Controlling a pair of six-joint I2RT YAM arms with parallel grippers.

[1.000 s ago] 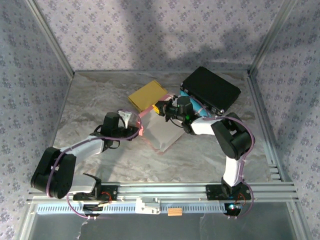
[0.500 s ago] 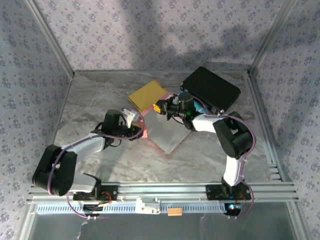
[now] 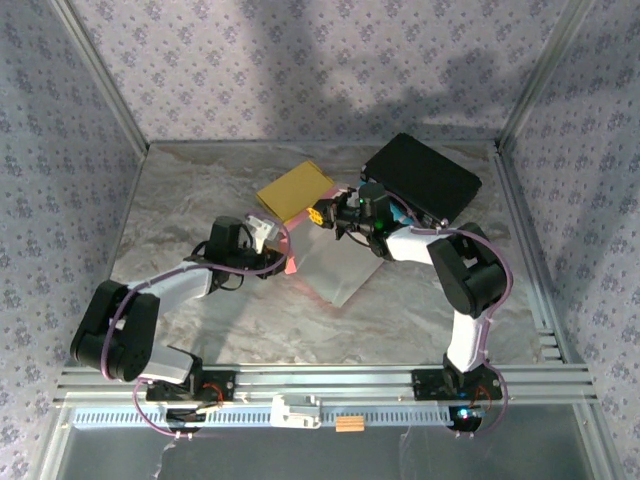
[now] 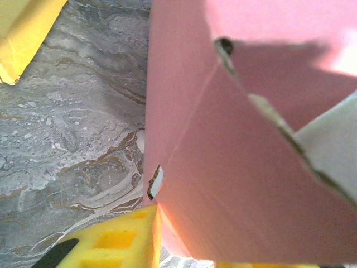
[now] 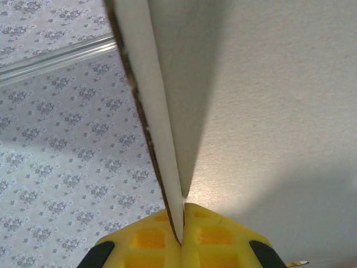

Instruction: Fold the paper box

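The paper box (image 3: 335,268) is a flat card blank, pink on one side and grey-white on the other, held off the table between my two arms. My left gripper (image 3: 283,255) is at its left edge. In the left wrist view the pink card (image 4: 234,167) runs down between the yellow fingers (image 4: 111,245) of that gripper (image 4: 184,254), which is closing on a pink flap. My right gripper (image 3: 322,216) holds the far corner. In the right wrist view it (image 5: 182,215) is shut on the card's thin edge (image 5: 153,111).
A flat yellow card piece (image 3: 295,190) lies on the marble table (image 3: 200,200) just beyond the box. A black case (image 3: 420,180) sits at the back right, close behind my right arm. Patterned walls close in the table on three sides.
The blank's grey face shows from above, as it did before. My left gripper has moved a little farther in and is closing on the pink edge. The right gripper keeps its grip.
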